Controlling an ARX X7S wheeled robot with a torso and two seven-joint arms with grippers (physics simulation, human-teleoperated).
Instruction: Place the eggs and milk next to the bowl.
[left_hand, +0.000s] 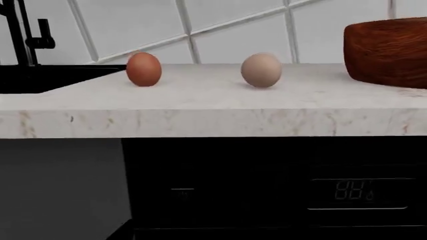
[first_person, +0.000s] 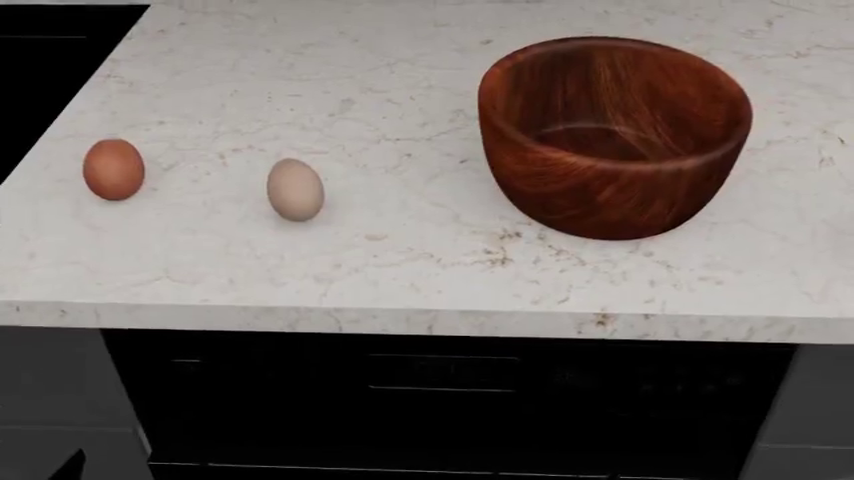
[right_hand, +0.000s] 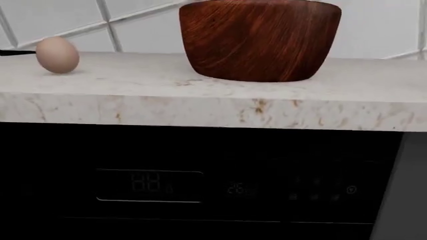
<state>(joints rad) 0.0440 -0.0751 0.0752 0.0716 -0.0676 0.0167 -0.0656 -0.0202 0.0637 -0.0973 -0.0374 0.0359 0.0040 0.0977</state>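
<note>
Head view: bowl sits upright on the marble counter at roughly 2 o'clock from frame centre, interior empty. Pale beige egg is at 9 o'clock of the bowl, well apart from it. Reddish-brown egg is further out on the same 9 o'clock line, near the beige one but not touching, close to the counter's edge by the dark sink. Both eggs rest on the bare counter, nearer its front edge than its back. Milk carton is not in any view. Only a dark tip of the left gripper shows, at the bottom edge of the head and left wrist views, so I can't tell whether the hands are open, closed or holding anything. Left wrist cam looks level across the counter front: brown egg, beige egg, part of the bowl, black faucet over the sink, tiled wall behind. Right wrist cam: bowl and beige egg on the counter, with a dark appliance front and its digital display below.
</note>
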